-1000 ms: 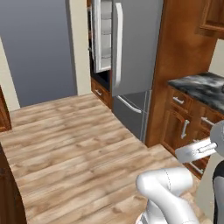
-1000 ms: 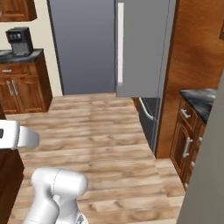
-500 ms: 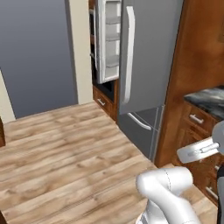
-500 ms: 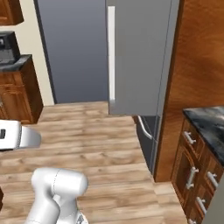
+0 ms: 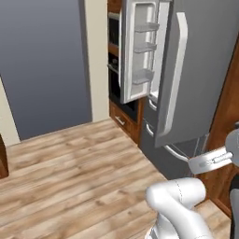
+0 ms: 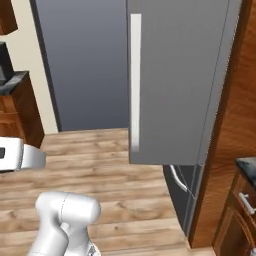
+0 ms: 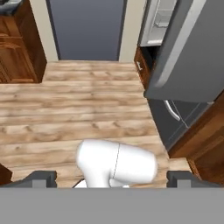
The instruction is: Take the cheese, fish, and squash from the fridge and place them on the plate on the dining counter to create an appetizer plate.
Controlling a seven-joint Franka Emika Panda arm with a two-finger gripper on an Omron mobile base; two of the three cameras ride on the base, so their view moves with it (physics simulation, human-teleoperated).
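A pale plank floor [image 5: 70,177] spreads across the kitchen toward a broad grey wall panel [image 5: 44,60] framed by cream trim. To the right of it stands the tall grey fridge [image 5: 205,70], one upper door [image 5: 140,51] swung open so that its white inner bins face the room, tiered one above another; what the bins or the shelves behind them hold cannot be made out. The nearer door [image 6: 175,80] hangs partly ajar, its outer grey face toward the robot, with a long white handle [image 5: 176,79] running down it. A lower freezer drawer [image 6: 182,192] with a curved bar handle sits beneath that door. Brown wooden cabinetry [image 6: 235,125] flanks the fridge on its right, and a sliver of a dark marbled countertop [image 6: 247,167] shows above a drawer front at the edge of the right base view. More wooden cabinets [image 7: 17,43] stand at the far left in the hand view.

The robot's white arm [image 5: 179,205] rises in the foreground of both base views. Its hand [image 7: 111,179] is spread wide and holds nothing, the two dark fingertips [image 7: 41,178] set far apart at the bottom of the hand view, aimed over bare floor well short of the fridge.
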